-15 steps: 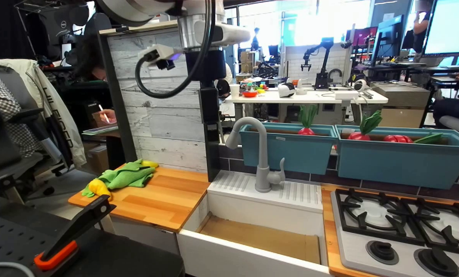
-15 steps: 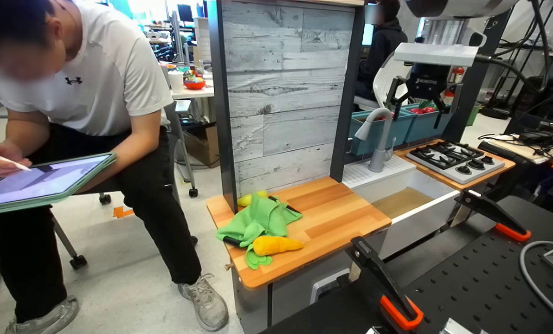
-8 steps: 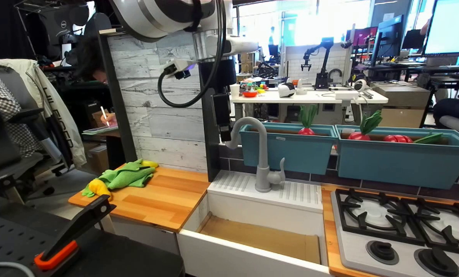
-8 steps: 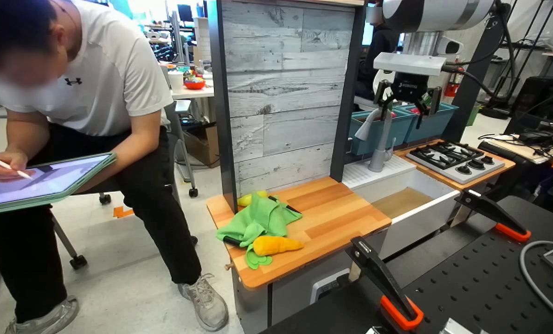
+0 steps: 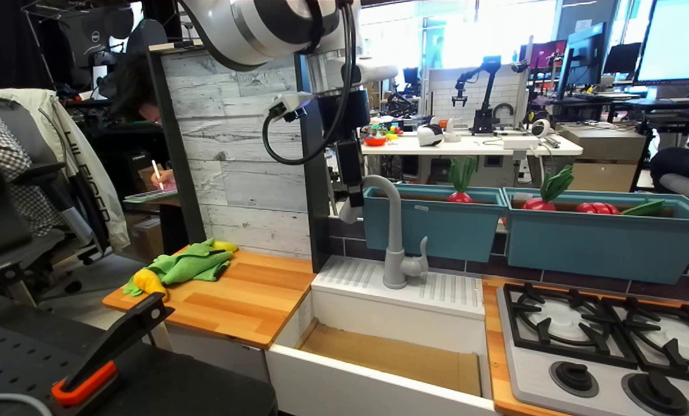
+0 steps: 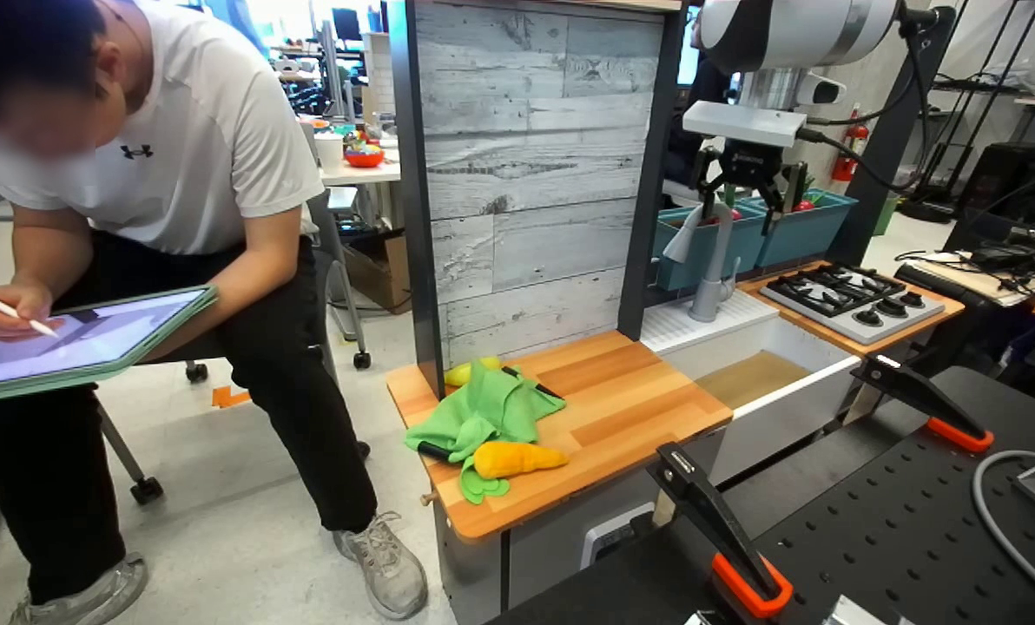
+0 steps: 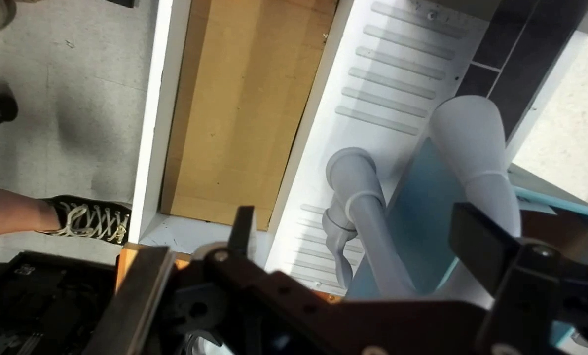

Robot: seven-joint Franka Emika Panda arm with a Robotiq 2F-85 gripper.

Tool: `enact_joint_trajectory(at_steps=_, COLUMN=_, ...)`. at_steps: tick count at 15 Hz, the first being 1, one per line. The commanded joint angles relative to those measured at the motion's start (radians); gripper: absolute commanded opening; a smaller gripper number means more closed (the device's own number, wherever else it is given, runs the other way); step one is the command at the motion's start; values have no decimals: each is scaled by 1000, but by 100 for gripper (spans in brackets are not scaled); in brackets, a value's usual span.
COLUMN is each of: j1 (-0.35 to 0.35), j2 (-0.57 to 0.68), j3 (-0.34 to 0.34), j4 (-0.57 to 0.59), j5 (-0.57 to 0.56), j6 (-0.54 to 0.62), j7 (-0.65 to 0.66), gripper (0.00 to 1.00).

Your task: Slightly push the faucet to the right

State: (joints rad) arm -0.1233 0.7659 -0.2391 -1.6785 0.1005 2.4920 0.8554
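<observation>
Robotiq gripper is down at the faucet, fingers pointing down, jaws spread wide, released.

Gray gooseneck faucet: base upright on the white ribbed ledge along the sink's rear edge, roughly mid-length. Spout arches over toward the countertop end of the ledge in both exterior views, nozzle angled down. Lever handle on the cooktop side of the base.

Wrist view: one fingertip overlaps the spout just above the nozzle, the other lines up near the basin's rear corner at the cooktop end. Stem shows between them. Contact with the spout: can't tell.

Around it: brown panel on the basin floor. Teal planters behind the faucet, red radishes in them. Gas cooktop beyond the sink's right edge in an exterior view.

Butcher-block countertop off the opposite edge: green cloth at its outer end, plush carrot by the front corner, partly on the cloth's side. Man in white T-shirt seated past that end, stylus on tablet.
</observation>
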Motion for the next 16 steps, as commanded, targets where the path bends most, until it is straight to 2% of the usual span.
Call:
enact_joint_trajectory(at_steps=1, j1=0, j2=67, j3=-6, j4=85, j5=13, j6=-24, j7=3, gripper=75)
enact_joint_trajectory(at_steps=2, j1=2, j2=75, j3=-8, j4=93, j5=11, j6=-27, j7=2, gripper=74)
enact_joint_trajectory(at_steps=7, j1=-2, j2=94, j3=-1, j4=123, j5=14, j6=-35, j7=-9, gripper=34)
enact_joint_trajectory(at_steps=8, j1=-1, j2=91, j3=1, j4=120, j5=12, j6=-36, j7=-14, gripper=39)
enact_joint_trajectory(at_steps=9, j1=4, j2=83, j3=1, j4=111, j5=8, j6=-31, j7=-17, gripper=70)
enact_joint_trajectory(at_steps=10, j1=5, j2=79, j3=3, j4=106, j5=8, j6=-28, j7=-22, gripper=66)
enact_joint_trajectory(at_steps=11, j1=6, j2=72, j3=4, j4=98, j5=7, j6=-25, j7=-28, gripper=67)
enact_joint_trajectory(at_steps=16, j1=4, j2=46, j3=20, j4=56, j5=10, j6=-38, j7=-95, gripper=100)
